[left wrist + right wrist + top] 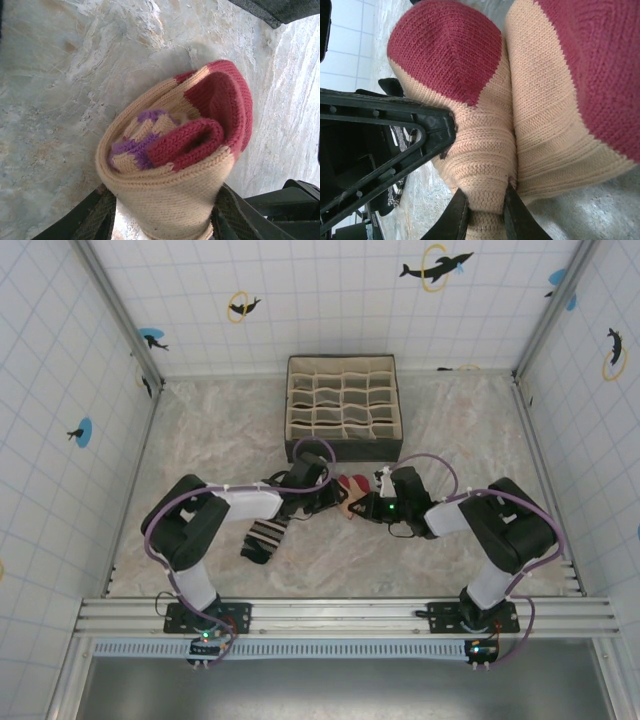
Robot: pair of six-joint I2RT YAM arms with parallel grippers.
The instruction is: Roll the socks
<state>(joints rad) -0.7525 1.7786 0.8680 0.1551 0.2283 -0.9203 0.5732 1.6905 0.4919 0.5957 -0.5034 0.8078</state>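
Observation:
The tan sock (pixel 352 492) with its dark red toe is bunched up between both grippers at the table's middle. In the left wrist view the tan sock (pixel 175 160) is a rolled bundle with purple stripes inside, and my left gripper (pixel 165 220) is closing around its lower part. My right gripper (pixel 482 210) is shut on a pinched fold of the tan sock (pixel 485 145). In the overhead view, the left gripper (pixel 335 495) and right gripper (pixel 368 498) meet at the sock. The striped black-white-grey sock (pixel 264 538) lies flat under the left arm.
A beige gridded organiser box (pixel 343 407) stands just behind the grippers. Tiled walls enclose the marbled table (pixel 220 440), with open surface to the left and right. The left gripper's black finger (pixel 385 125) crosses the right wrist view.

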